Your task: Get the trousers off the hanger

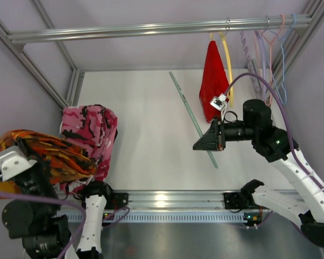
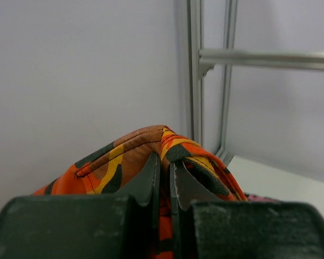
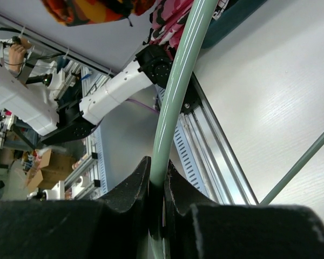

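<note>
Trousers (image 1: pixel 48 154): soft woven cloth, orange with dark red, black and yellow camouflage blotches, bunched and held up in the air by the left jaws above the near-left corner of the counter (image 1: pixel 146 118), partly over its left edge. A stitched seam runs over the ridge of the fold in the left wrist view. The left jaws are pinched narrow on that fold, with both black, wedge-shaped fingers (image 2: pixel 146 181) pressed into the cloth and the fabric peaking above their tips. The left arm (image 1: pixel 92 221) rises from the near edge beneath the trousers.

A pink camouflage garment (image 1: pixel 89 135), crumpled and with white cords showing, is lower than the trousers, towards the far side.

Hanger (image 1: pixel 194 118): a thin, smooth, glossy, pale grey-green plastic rod, bare, well apart from the trousers. It lies diagonally over the middle of the counter, right of centre. The right jaws are closed on the rod near its near end, black tapered fingers (image 3: pixel 132 186) on either side of it. A second thin green limb crosses the lower right of the right wrist view. I cannot tell whether the hanger touches the counter.

Right arm (image 1: pixel 259 121): black cylindrical joints, white links.

Far-right corner: a plain red garment (image 1: pixel 213 81), cone-shaped, hangs on a yellow hanger (image 1: pixel 227 70) from an aluminium rail (image 1: pixel 151 27). Thin lilac, pink and blue hangers (image 1: pixel 270 48) hang next to it.
</note>
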You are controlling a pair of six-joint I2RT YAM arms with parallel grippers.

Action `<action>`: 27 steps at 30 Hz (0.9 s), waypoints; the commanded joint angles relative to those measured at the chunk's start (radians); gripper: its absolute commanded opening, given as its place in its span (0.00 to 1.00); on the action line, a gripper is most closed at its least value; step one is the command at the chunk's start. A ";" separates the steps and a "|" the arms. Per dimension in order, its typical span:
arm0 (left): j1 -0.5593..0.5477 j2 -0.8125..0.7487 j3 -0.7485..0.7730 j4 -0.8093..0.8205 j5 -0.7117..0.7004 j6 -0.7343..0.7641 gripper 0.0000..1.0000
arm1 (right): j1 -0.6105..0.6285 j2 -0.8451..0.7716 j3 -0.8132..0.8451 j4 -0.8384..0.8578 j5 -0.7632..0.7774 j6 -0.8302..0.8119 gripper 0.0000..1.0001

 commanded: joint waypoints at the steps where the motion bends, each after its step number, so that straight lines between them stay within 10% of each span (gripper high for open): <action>1: 0.005 -0.010 -0.092 0.083 -0.028 0.095 0.00 | -0.013 -0.013 0.059 0.025 -0.001 -0.047 0.00; 18: 0.004 0.478 -0.569 0.337 0.392 -0.029 0.09 | -0.044 -0.010 0.177 -0.078 0.016 -0.106 0.00; 27: 0.004 0.548 -0.549 0.257 0.544 -0.060 0.90 | -0.097 -0.094 0.232 -0.226 -0.018 -0.173 0.00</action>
